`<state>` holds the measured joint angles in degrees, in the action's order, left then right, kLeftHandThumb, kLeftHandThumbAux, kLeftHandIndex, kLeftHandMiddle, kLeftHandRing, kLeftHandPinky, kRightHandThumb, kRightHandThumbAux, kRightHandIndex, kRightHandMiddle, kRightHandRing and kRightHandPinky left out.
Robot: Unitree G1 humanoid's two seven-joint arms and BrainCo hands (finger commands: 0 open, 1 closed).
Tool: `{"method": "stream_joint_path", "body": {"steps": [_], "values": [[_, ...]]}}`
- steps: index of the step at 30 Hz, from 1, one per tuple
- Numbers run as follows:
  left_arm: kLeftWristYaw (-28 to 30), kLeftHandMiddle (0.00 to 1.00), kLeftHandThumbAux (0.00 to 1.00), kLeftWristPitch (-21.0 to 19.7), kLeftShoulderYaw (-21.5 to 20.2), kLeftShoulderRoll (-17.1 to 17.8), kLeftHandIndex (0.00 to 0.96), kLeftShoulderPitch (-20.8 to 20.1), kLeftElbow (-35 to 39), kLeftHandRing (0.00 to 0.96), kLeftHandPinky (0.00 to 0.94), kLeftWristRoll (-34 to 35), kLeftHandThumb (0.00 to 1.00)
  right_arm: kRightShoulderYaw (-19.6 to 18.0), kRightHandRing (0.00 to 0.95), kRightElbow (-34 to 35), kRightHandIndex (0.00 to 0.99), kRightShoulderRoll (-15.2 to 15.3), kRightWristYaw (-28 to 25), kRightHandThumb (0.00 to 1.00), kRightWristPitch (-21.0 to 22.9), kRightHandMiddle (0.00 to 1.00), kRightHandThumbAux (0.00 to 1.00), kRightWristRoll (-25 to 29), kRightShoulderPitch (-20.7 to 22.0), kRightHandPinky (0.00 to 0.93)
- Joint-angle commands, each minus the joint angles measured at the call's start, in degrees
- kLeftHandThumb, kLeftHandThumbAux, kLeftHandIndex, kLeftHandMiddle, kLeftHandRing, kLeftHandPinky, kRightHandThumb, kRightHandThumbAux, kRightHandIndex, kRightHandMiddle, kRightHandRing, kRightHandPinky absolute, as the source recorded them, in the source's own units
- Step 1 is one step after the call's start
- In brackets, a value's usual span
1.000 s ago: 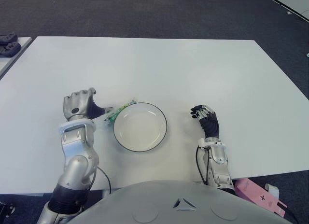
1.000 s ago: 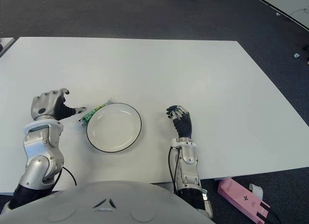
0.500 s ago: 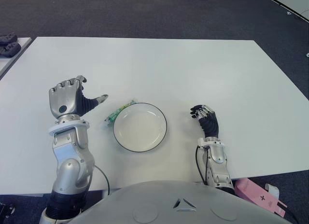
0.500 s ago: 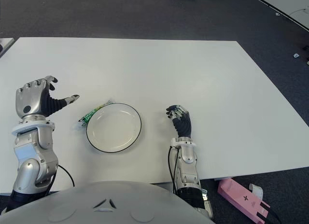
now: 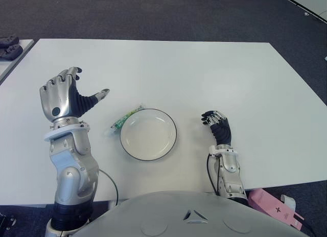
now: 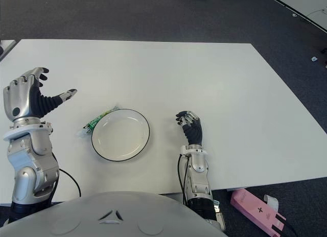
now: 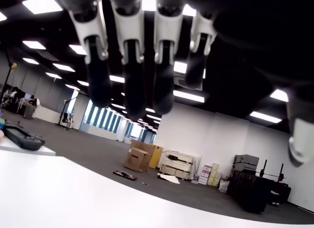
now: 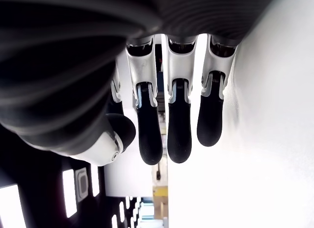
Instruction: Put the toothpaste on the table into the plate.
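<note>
Since a second ago your left hand (image 5: 65, 97) has lifted off the toothpaste (image 5: 125, 117) and pulled back left, now raised above the table (image 5: 204, 68), fingers spread, thumb pointing toward the tube, holding nothing. Toothpaste lies on the table touching the plate (image 5: 148, 134) at its upper-left rim. Right hand (image 5: 216, 123) shows right of the plate, fingers loosely curled, empty.

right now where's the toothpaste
The toothpaste lies on the table, against the plate's rim on the robot's left, below the raised open left hand.
</note>
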<state>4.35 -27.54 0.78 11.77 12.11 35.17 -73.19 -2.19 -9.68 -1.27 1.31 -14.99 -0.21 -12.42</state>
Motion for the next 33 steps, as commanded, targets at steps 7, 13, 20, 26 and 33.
{"method": "stream_joint_path", "body": {"steps": [7, 13, 20, 26, 33], "values": [[9.97, 0.377, 0.533, 4.12, 1.22, 6.09, 0.234, -0.48, -6.04, 0.402, 0.414, 1.19, 0.081, 0.39, 0.482, -0.91, 0.430, -0.45, 0.01, 0.707, 1.51, 0.488, 0.723, 0.12, -0.83, 0.477], [16.49, 0.361, 0.508, 7.02, 1.64, 11.36, 0.197, -1.19, -8.37, 0.359, 0.330, 0.80, 0.123, 0.27, 0.482, -0.87, 0.430, -0.59, 0.09, 0.708, 1.53, 0.489, 0.723, 0.37, -0.92, 0.476], [22.98, 0.249, 0.484, 10.33, 1.20, 17.11, 0.118, -0.80, -10.08, 0.205, 0.199, 2.32, 0.369, 0.21, 0.478, -0.23, 0.430, -0.70, 0.21, 0.708, 2.03, 0.488, 0.724, 0.42, -1.27, 0.469], [25.92, 0.185, 0.462, 12.40, 2.09, 20.45, 0.067, -0.78, -11.44, 0.145, 0.170, 2.28, 0.501, 0.13, 0.476, -0.01, 0.429, -0.77, -0.08, 0.709, 1.94, 0.487, 0.724, 0.85, -1.56, 0.467], [25.15, 0.181, 0.431, 15.05, 3.94, 22.53, 0.055, -0.83, -15.07, 0.150, 0.212, 2.69, 0.640, 0.11, 0.473, 0.13, 0.429, -0.74, -0.67, 0.708, 1.62, 0.485, 0.723, 1.51, -1.78, 0.466]]}}
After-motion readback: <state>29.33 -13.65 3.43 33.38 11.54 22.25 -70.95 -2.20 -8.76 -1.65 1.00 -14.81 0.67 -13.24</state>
